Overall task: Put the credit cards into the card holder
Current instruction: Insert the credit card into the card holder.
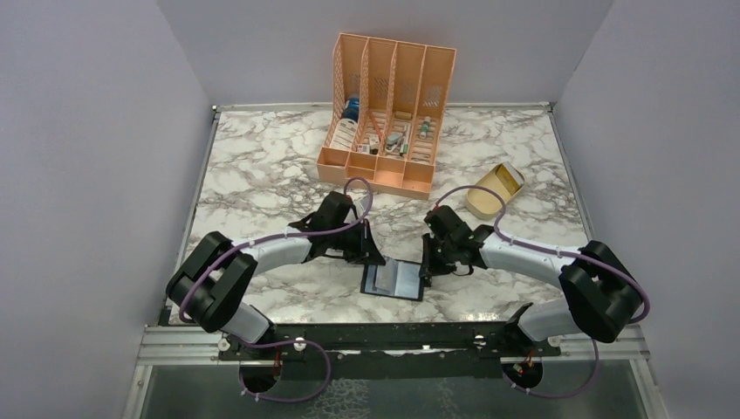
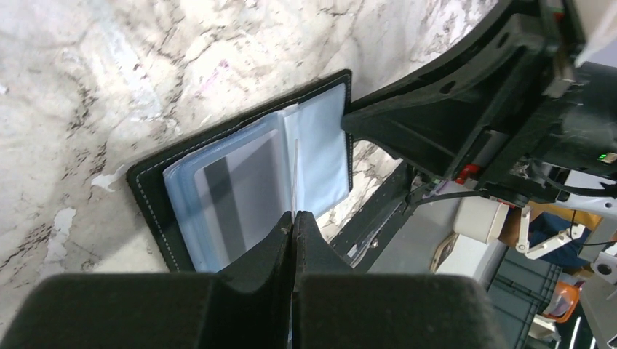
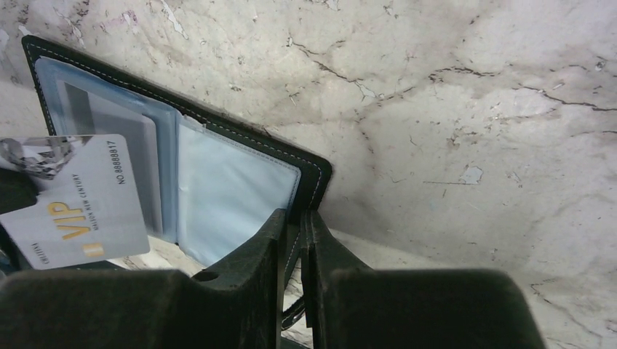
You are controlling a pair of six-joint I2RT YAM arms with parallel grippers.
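Card holder [image 1: 393, 280] lies open at the table's [image 1: 262, 175] near edge, its right cover pinched by the right gripper [image 3: 293, 218]. Left gripper [image 2: 294, 218] clamps a credit card [image 3: 73, 200] above the pockets [image 2: 240, 182]; the next move likely calls for lining its edge up with a pocket mouth.

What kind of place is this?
Probably a robot lab test cell: a marble-patterned table boxed in by plain grey walls, with staged props like an orange desk organizer and a card holder.
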